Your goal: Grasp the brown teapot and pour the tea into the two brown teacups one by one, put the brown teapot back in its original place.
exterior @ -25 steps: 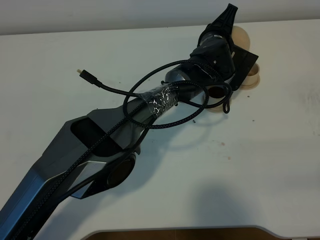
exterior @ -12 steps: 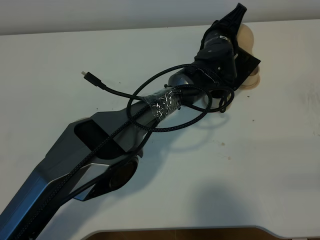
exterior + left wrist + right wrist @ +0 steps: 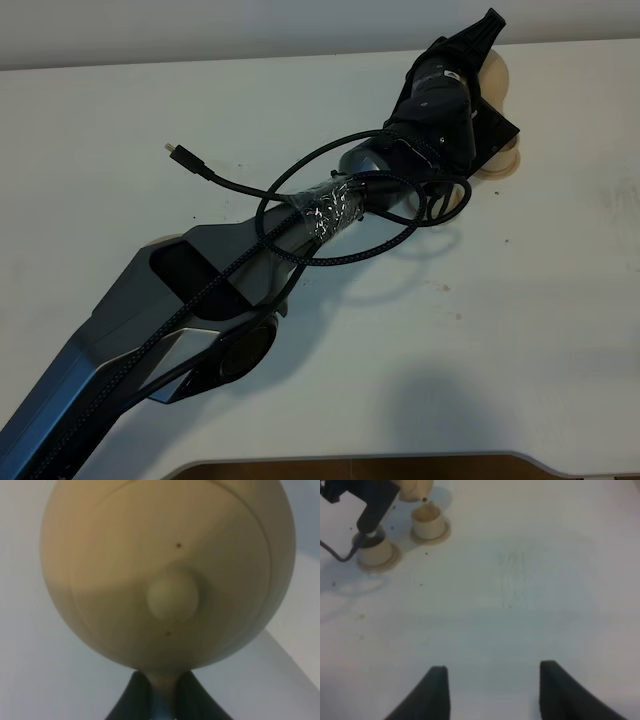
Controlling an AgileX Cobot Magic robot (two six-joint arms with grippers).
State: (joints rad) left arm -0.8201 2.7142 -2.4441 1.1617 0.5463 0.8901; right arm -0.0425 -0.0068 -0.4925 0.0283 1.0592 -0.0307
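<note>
The left gripper point(image 3: 160, 690) pinches the brown teapot point(image 3: 167, 572) by its handle, holding it above the far teacup point(image 3: 427, 521). Beside that sits the near teacup point(image 3: 374, 552). The right gripper point(image 3: 492, 692) hangs spread wide and empty over the white table point(image 3: 530, 580).

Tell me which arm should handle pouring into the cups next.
The left. Its end effector is shut on the brown teapot, held over the two teacups. The right end effector is open and empty, well away from them.
</note>
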